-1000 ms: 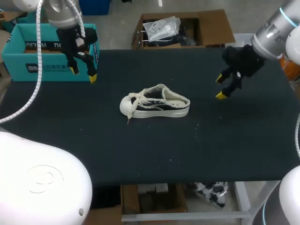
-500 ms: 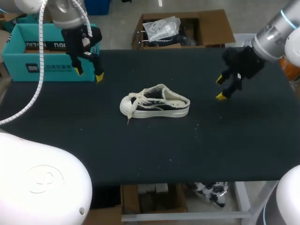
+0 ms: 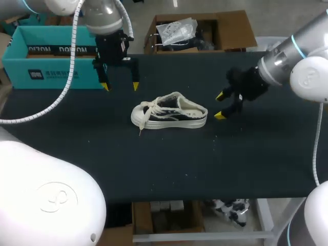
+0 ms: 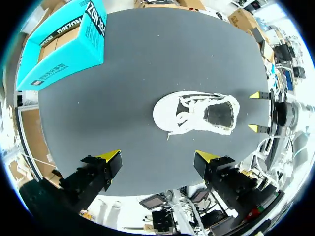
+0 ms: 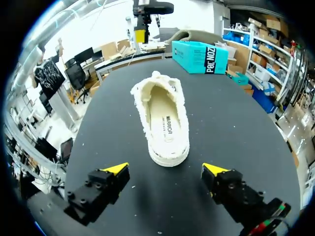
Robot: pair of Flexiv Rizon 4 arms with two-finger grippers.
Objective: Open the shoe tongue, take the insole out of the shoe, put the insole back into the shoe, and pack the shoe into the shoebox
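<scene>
Ahead of the right gripper (image 5: 165,169), its jaws wide apart and empty, the shoe (image 5: 162,120) lies with the heel nearest. The left gripper (image 4: 158,156), equally spread, also faces it. Opening the tongue seems not begun; next, one gripper should pinch the tongue.

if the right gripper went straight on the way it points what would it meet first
Probably the shoe, heel end first: it lies straight ahead of the right gripper, though height is unclear.

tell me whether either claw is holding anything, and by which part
Nothing is held. The left claw and the right claw are both open and apart from the white canvas low-top shoe lying on the black table.
</scene>
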